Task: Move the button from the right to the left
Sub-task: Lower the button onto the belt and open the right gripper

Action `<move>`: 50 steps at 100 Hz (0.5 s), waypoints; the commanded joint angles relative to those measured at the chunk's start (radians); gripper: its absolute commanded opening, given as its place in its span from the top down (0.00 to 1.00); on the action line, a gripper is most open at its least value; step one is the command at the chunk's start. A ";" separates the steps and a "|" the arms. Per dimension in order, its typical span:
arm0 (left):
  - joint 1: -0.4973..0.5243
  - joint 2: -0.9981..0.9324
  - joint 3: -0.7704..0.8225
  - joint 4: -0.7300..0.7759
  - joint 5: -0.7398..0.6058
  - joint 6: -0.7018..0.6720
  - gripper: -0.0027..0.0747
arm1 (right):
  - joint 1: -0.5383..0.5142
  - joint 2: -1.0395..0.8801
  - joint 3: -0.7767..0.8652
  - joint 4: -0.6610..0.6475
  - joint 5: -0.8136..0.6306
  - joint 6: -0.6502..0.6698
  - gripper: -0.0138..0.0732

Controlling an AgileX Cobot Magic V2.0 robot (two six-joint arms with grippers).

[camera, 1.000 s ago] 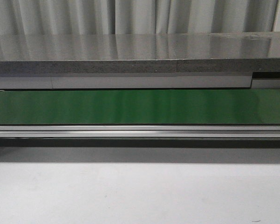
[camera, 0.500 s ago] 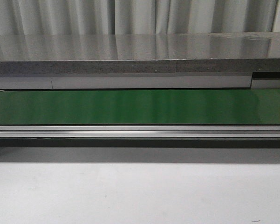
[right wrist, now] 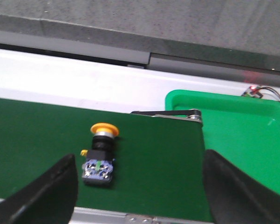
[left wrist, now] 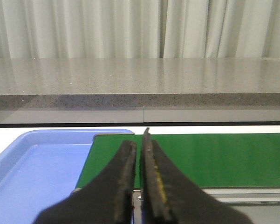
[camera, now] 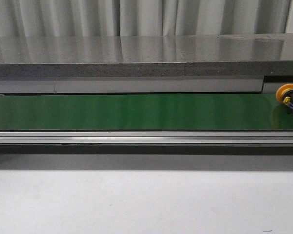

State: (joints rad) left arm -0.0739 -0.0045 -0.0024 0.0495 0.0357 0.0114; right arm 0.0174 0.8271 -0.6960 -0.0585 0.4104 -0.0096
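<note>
Pale pleated curtains hang behind a speckled grey stone counter [camera: 136, 48], and below it runs the green conveyor belt [camera: 136, 111] that I work over.

My right gripper [right wrist: 140, 186] hangs with its two dark, rounded fingers [right wrist: 51, 193] spread wide, holding nothing. I judge the gap is kept broad so they stay clear of the button [right wrist: 100, 154] while the belt carries it left. It lies on its side on the belt in front of that gap, its smooth round yellow-orange cap pointing toward the counter and its dark boxy block, with screws and a green mark, toward me. From the front it sits at the belt's far right end [camera: 288, 97], partly cut by the frame edge. Just beside the belt's end there is a glossy green plastic tray [right wrist: 233, 130].

My left gripper [left wrist: 139, 154] has its matte black tapered fingers pressed nearly together, empty, over the belt's left end. A smooth blue tray [left wrist: 32, 172] with a raised rounded rim lies next to it, likely where the button should go.
</note>
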 commanded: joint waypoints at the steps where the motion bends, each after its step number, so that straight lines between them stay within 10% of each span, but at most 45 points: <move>1: -0.001 -0.036 0.041 -0.007 -0.079 -0.011 0.96 | 0.042 -0.068 0.048 0.019 -0.106 -0.011 0.24; 50: -0.001 -0.036 0.041 -0.007 -0.079 -0.011 0.96 | 0.107 -0.439 0.269 0.038 -0.040 -0.009 0.30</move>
State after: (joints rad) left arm -0.0739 -0.0045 -0.0024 0.0495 0.0357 0.0114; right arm 0.1228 0.4284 -0.4131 -0.0222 0.4139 -0.0096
